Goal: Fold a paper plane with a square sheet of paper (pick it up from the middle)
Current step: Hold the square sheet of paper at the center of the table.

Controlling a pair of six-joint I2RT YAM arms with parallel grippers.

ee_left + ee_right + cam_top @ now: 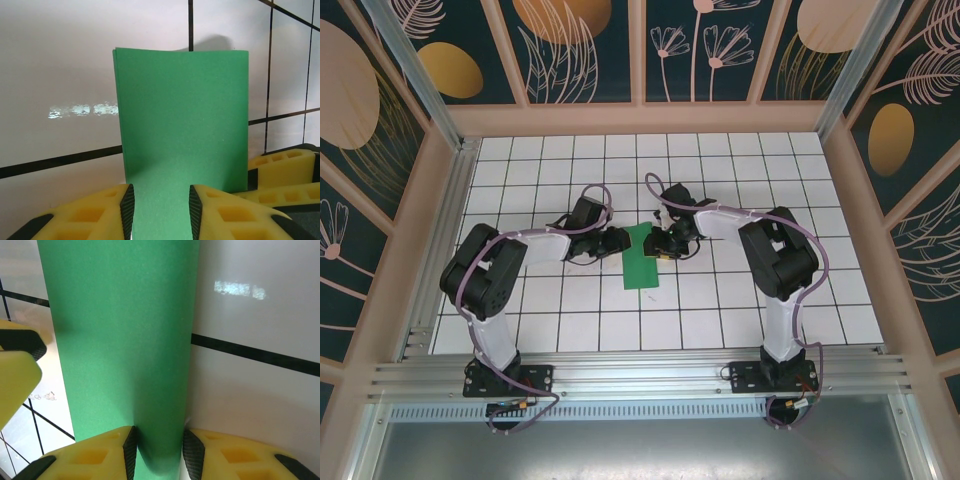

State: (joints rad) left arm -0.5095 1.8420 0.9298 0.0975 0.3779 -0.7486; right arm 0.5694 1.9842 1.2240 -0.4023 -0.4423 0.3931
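Left gripper (617, 243) sat low over the white gridded table (570, 320), just left of centre in the overhead view, with its tip at the left edge of the square sheet of paper (641, 260). That sheet lay near the middle of the frame as a narrow green rectangle, slightly tilted. Its upper end was between the two tools and its lower end reached toward the bottom of the frame. The right gripper (663, 245) met the sheet's upper part from the right, so the two faced each other across the green strip. In the left wrist view the paper rose from bottom centre to the upper half of the frame, and a doubled edge at its upper left showed it was folded. The left gripper's black pads (128, 207) stood partway apart with green filling the gap between them. I could not tell whether they pinched the paper or merely rested over it. Yellow fingers (280, 167) of the other tool showed at lower right, against the sheet's right edge. In the right wrist view the paper ran from the top left down into the gap at bottom centre. There the pads (131, 450) also stood partway apart with the green right between them, and again no grip could be confirmed.
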